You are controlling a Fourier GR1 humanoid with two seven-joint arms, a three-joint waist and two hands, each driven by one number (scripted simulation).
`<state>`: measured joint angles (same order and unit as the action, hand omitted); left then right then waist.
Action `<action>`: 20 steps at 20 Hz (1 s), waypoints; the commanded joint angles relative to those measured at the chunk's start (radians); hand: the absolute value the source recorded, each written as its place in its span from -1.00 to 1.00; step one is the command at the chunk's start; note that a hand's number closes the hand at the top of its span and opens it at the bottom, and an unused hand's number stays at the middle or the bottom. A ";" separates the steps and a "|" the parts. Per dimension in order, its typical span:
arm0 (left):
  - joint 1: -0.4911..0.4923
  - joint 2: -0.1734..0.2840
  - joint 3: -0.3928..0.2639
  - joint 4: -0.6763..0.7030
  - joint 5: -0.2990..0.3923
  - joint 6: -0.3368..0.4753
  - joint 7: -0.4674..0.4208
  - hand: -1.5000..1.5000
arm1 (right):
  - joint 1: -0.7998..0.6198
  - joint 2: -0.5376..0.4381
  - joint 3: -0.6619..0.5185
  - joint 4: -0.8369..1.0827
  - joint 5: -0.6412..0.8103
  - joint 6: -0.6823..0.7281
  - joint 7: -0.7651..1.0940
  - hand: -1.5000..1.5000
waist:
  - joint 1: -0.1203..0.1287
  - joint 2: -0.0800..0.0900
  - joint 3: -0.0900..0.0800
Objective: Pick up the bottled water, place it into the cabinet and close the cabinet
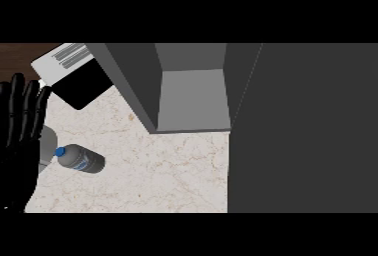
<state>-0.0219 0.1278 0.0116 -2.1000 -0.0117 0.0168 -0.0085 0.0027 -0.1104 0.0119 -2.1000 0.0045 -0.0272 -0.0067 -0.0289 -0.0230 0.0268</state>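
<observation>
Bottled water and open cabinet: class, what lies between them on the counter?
Head view: only bare marble counter lies between the bottled water and the cabinet.

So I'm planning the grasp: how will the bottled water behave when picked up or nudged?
The bottled water looks round-bodied, so it would probably roll if knocked over. Its smooth, clear-looking wall may be slippery. The left robot hand is open beside it, not gripping.

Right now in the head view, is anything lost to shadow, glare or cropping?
Head view: no glare; light is even on the marble counter. The left hand is cut by the frame's left edge. The cabinet interior reads clearly, its open door a flat dark slab. The bottled water casts only a faint shadow.
</observation>
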 commanded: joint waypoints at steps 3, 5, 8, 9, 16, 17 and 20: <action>0.073 -0.007 0.047 -0.094 -0.017 0.037 0.028 -1.00 | 0.091 -0.009 -0.003 -0.083 0.002 0.010 0.051 -1.00 | 0.030 0.020 -0.027; 0.160 -0.016 0.097 -0.146 -0.026 0.063 -0.011 -1.00 | 0.230 -0.037 0.005 -0.165 -0.018 0.060 0.056 -1.00 | 0.026 0.016 -0.027; 0.196 -0.118 0.147 -0.101 0.176 0.101 0.089 -1.00 | 0.240 0.002 0.073 -0.099 -0.129 0.117 0.052 -1.00 | 0.043 0.017 -0.027; 0.210 -0.124 0.134 -0.113 0.187 0.116 0.100 -1.00 | 0.296 0.002 0.096 -0.157 -0.156 0.139 0.064 -1.00 | 0.029 0.015 -0.027; 0.477 -0.127 0.034 -0.377 0.222 0.121 0.145 -1.00 | 0.471 -0.006 0.144 -0.407 -0.152 0.139 0.171 -1.00 | 0.034 0.017 -0.027; 0.445 -0.127 0.007 -0.357 0.199 0.168 0.148 -1.00 | 0.455 -0.009 0.138 -0.400 -0.168 0.148 0.182 -1.00 | 0.030 0.020 -0.027; 0.541 -0.127 0.001 -0.416 0.223 0.142 0.122 -1.00 | 0.584 -0.033 0.084 -0.421 -0.223 0.227 0.082 -1.00 | 0.028 0.017 -0.026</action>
<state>0.4038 0.0058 0.0359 -2.4081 0.1798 0.1595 0.1140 0.4822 -0.1288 0.1249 -2.4390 -0.1503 0.1496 0.0959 -0.0012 -0.0054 0.0000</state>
